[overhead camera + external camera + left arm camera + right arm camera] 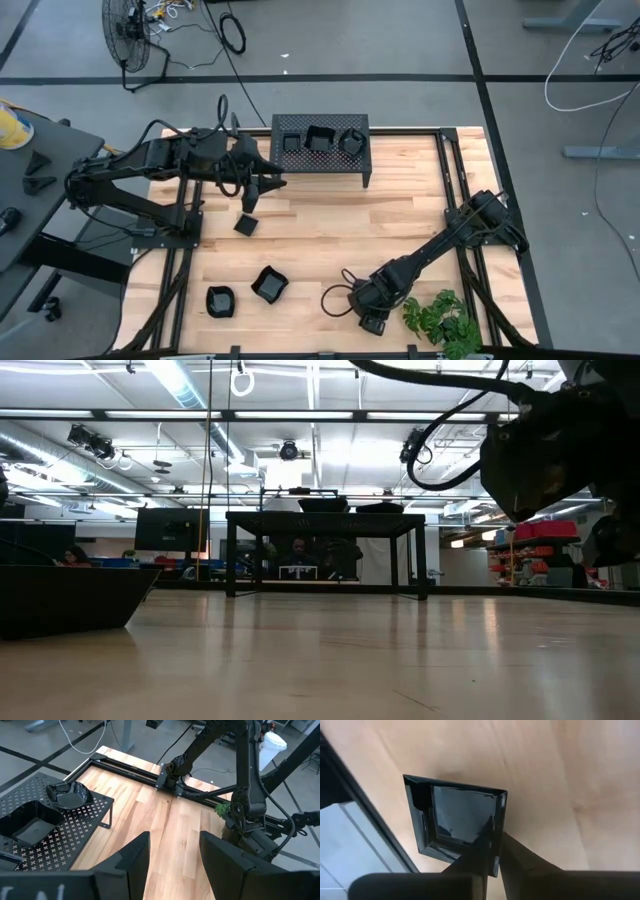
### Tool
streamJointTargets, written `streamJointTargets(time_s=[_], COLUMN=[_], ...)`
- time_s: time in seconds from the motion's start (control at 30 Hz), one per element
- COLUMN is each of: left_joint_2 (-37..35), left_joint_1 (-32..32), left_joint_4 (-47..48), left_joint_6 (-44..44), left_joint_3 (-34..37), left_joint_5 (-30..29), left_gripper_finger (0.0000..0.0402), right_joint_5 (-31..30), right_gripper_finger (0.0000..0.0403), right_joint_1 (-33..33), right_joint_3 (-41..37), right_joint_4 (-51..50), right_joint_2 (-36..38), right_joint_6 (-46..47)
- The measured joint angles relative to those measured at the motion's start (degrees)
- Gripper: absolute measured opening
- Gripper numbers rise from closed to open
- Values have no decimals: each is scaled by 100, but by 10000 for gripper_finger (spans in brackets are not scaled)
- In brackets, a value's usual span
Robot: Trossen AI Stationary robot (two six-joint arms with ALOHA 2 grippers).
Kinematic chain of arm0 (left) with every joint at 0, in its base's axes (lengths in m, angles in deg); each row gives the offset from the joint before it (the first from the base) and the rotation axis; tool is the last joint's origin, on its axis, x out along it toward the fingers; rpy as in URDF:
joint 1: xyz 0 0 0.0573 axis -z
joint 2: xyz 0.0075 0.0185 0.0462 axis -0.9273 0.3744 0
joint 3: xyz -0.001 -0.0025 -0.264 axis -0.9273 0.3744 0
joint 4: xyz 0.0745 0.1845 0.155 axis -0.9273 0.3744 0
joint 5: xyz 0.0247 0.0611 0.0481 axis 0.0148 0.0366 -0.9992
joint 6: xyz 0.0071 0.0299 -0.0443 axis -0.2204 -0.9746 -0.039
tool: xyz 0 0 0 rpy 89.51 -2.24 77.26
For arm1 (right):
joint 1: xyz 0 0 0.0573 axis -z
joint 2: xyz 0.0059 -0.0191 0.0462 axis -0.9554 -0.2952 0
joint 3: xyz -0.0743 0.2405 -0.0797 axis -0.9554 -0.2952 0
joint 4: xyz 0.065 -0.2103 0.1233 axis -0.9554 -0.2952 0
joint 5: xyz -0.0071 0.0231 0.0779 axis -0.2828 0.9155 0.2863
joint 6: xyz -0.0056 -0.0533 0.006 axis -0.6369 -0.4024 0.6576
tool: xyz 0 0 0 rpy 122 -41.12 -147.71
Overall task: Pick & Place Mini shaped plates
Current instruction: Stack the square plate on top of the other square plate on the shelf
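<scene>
Mini shaped plates lie in 2 groups on the wooden table [330, 230]. One square plate [460, 822], glossy black with a raised rim, sits at the table's front edge under the right gripper [495, 851]; in the right wrist view 1 finger lies inside the dish and the other outside, so the fingers are pinched on the rim of that square plate, which rests flat on the wood. In the high view this plate is hidden beneath the right gripper [372, 320], just beside a small green plant [440, 320].

3 more plates lie loose on the left half of the table: a small square one [245, 225] near the middle, a larger angular one [269, 285] closer to the front, and a rounded one [220, 300] near the front left corner. 3 further plates rest on top of the black perforated stand [320, 160] at the back edge: 1 at its left [288, 143], 1 square in the middle [320, 137], and 1 wavy-edged at its right [352, 141].

The left gripper [268, 184] hangs above the table just left of the stand, over bare wood; its fingers [131, 860] stand apart with nothing between them.
</scene>
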Motion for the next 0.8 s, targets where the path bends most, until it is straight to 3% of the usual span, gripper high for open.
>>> streamJointTargets(time_s=[0.8], left_joint_2=[0], left_joint_1=[0], left_joint_4=[15], left_joint_6=[1], left_joint_3=[0], left_joint_5=[1], left_gripper_finger=[177], right_joint_5=[15], right_gripper_finger=[2], right_joint_1=[16], right_joint_3=[2], right_joint_4=[319], right_joint_2=[2], right_joint_6=[272])
